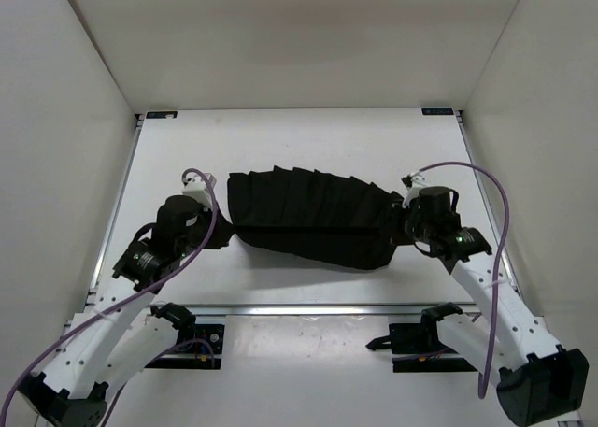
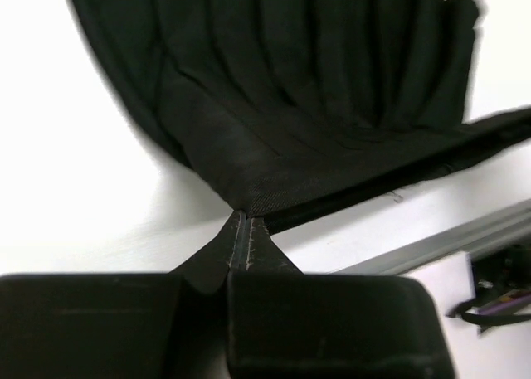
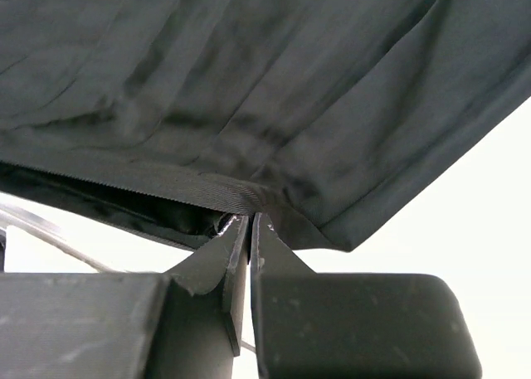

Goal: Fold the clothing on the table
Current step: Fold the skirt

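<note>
Spanning between left tool and right tool: clothing, ends pinched.

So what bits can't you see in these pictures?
Top view: how the left gripper and right gripper pinch the clothing; black on black, too small.
Left wrist view: the clothing's far end, cut off by the top edge and blurred.
Right wrist view: most of the table, hidden by the clothing.
All views: whatever lies under the clothing.
</note>
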### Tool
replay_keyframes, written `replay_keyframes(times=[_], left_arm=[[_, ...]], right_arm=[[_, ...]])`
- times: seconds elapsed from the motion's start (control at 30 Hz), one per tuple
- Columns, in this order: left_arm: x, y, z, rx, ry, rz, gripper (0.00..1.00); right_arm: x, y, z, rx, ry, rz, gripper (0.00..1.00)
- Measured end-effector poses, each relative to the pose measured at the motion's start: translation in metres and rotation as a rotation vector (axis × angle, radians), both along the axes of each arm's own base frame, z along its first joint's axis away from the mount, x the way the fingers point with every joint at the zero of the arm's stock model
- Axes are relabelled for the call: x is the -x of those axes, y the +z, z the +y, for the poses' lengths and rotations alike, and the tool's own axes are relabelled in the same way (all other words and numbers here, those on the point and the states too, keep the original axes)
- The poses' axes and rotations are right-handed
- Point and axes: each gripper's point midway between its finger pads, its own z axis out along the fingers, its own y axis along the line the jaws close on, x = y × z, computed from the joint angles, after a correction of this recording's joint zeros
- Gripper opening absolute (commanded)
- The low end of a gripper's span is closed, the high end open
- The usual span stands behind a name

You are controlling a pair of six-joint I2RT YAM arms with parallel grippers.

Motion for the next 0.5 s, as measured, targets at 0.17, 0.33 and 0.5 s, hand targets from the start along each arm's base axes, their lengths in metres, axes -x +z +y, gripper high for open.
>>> replay_keyframes(times=[0.17, 0.33, 0.5], left_arm=[[0.002, 0.033, 0.000, 0.042, -0.006, -0.093, 0.00], [0.001, 0.030, 0.005, 0.018, 0.001, -0.109, 0.00], [-0.007, -0.003, 0.005, -0.048, 0.009, -0.028, 0.00]], right_arm=[[-0.032, 0.020, 0.007, 0.031, 0.034, -0.035, 0.00], [-0.052, 0.022, 0.019, 0.067, 0.079, -0.050, 0.00], [-0.058, 0.009, 0.017, 0.107, 0.061, -0.012, 0.00]])
